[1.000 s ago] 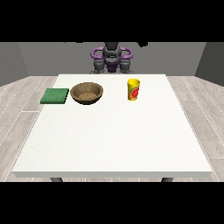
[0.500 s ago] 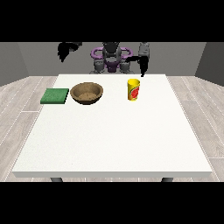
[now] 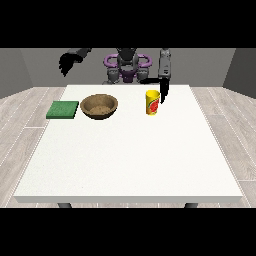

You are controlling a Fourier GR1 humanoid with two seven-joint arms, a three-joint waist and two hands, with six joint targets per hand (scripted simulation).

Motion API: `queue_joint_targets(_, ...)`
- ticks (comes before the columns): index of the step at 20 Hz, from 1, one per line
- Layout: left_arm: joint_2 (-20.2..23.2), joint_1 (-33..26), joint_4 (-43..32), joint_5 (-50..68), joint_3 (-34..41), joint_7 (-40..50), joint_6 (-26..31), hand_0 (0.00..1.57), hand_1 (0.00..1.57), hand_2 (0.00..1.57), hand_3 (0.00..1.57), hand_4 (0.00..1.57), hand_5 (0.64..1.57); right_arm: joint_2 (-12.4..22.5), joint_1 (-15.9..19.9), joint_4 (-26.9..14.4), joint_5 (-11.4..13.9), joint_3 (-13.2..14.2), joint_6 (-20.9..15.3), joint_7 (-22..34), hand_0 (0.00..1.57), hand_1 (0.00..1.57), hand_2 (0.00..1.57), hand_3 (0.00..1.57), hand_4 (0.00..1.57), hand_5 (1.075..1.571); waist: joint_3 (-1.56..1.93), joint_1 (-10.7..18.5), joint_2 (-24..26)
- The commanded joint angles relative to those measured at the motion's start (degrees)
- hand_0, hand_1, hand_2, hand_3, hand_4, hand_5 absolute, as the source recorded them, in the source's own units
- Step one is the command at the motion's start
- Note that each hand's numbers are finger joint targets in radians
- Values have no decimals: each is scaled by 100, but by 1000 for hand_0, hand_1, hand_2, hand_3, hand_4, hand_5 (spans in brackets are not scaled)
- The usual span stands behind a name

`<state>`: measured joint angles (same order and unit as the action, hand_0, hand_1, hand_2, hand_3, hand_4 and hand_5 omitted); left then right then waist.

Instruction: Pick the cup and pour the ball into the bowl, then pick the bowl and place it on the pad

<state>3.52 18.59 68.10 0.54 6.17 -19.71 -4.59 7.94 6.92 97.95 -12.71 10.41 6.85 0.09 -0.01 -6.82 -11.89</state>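
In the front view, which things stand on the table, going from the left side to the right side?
green pad → brown bowl → yellow cup, all near the table's far edge.

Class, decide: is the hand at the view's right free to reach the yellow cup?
Probably yes: that hand hangs just beside the yellow cup, with nothing between them.

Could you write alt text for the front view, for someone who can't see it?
A robot behind a white table lowers the hand at the view's right beside a yellow cup. A brown bowl and green pad lie to the cup's left; the other hand hangs raised above the table's far corner.
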Motion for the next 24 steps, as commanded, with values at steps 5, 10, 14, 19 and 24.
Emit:
queue_joint_targets(5, 167, 502, -1578, 92, 367, -663, 78, 0, 0, 0, 0, 200, 1420, 224, -241, -346, -150, 192, 388, -162, 0, 0, 0, 0, 676, 1563, -1, -159, 243)
queue_joint_targets(10, 333, 693, -2261, 151, 548, -1425, 269, 0, 0, 0, 0, 363, 1464, 288, -5, -669, -59, 281, 436, -539, 0, 0, 0, 0, 675, 1564, -1, -73, -149)
queue_joint_targets(14, 301, 678, -2774, -187, 564, -2083, -291, 919, 919, 1316, 1379, 1243, 1538, 411, 62, -205, -399, 345, 586, -249, 0, 0, 0, 0, 662, 1569, -2, -442, -386)
queue_joint_targets(19, 542, 1086, -3223, -242, 874, -2198, -926, 1273, 1273, 1571, 1571, 1346, 1468, 926, 246, 55, -1057, 759, 984, 175, 0, 0, 0, 165, 647, 1568, -3, -861, -531)
queue_joint_targets(24, 157, 1183, -3186, -798, 303, -1630, -1562, 1285, 1285, 1571, 1571, 1408, 1413, 1268, 445, -621, -1288, 1109, 937, 647, 0, 0, 0, 182, 634, 1566, 2, -516, 170)
